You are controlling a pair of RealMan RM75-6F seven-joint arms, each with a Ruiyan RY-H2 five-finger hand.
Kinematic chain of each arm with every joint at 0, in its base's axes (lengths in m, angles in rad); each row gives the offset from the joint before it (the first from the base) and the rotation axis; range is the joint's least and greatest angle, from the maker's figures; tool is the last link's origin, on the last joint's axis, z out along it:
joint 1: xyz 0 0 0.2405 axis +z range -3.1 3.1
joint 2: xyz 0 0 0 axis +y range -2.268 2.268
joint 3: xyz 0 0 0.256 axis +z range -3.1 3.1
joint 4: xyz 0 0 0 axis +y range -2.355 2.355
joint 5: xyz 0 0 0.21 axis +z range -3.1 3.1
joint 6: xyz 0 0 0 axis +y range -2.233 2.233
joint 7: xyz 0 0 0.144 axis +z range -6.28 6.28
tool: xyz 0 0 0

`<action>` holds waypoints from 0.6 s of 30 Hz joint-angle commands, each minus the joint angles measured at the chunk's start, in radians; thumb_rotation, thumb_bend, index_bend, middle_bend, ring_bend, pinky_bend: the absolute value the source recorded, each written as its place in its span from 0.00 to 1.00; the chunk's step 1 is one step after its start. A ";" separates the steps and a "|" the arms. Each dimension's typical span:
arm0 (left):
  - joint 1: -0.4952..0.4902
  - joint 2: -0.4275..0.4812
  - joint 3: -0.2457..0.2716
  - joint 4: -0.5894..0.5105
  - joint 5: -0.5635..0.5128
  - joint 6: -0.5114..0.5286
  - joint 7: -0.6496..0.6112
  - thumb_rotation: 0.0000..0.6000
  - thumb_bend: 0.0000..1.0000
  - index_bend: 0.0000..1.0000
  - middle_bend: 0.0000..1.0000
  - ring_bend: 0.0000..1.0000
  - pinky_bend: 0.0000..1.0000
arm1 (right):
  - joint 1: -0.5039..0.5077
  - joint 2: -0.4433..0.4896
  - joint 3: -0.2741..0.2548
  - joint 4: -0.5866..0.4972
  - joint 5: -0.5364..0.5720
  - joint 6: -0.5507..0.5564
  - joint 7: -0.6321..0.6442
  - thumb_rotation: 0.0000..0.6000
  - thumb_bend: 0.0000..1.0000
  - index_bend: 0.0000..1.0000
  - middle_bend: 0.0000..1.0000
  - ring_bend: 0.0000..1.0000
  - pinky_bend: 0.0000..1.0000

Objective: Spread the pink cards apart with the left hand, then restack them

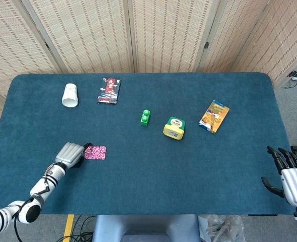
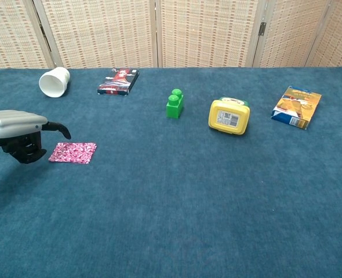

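Looking down from the head view, the pink cards [image 1: 95, 153] lie as one neat rectangular stack on the blue counter [image 1: 138, 176], toward its near left part. The left hand [image 1: 70, 153] sits just beside the stack's left edge, a dark fingertip reaching to that edge; whether it touches cannot be told. It holds nothing, and its fingers look curled under the silver shell. The right hand [image 1: 289, 174] hangs off the counter's far right edge, fingers apart and released. Nothing of the task looks done: the stack is not yet fanned, so spreading and restacking both remain. Farther back stand a white cup [image 1: 70, 95] on its side, a flat dark packet [image 1: 108, 90], a green block [image 1: 145, 117], a yellow box [image 1: 174, 128] and an orange-blue packet [image 1: 214, 116].

In the chest view, the cards [image 2: 72, 152] show a busy pink-and-white print and lie thin and flat on the counter's [image 2: 188, 202] nappy, carpet-like cloth. The left hand [image 2: 17, 134] has a smooth grey metal back and black fingers bent downward, one pointing toward the stack with a small gap visible. The green block [image 2: 174, 103] is glossy studded plastic; the yellow box [image 2: 229, 116] has rounded corners.
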 commanded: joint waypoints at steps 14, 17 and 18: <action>-0.030 0.039 0.059 -0.081 -0.060 -0.006 0.080 1.00 0.61 0.24 0.95 0.91 1.00 | -0.001 0.000 0.002 0.003 0.008 -0.003 0.002 1.00 0.33 0.03 0.23 0.10 0.12; -0.028 0.059 0.076 -0.126 -0.059 0.001 0.093 1.00 0.61 0.24 0.95 0.91 1.00 | -0.001 -0.001 0.002 0.004 0.012 -0.006 0.002 1.00 0.33 0.03 0.23 0.10 0.12; -0.029 0.066 0.082 -0.140 -0.057 0.002 0.096 1.00 0.61 0.25 0.95 0.91 1.00 | -0.001 -0.001 0.003 0.003 0.012 -0.006 0.002 1.00 0.33 0.03 0.23 0.10 0.12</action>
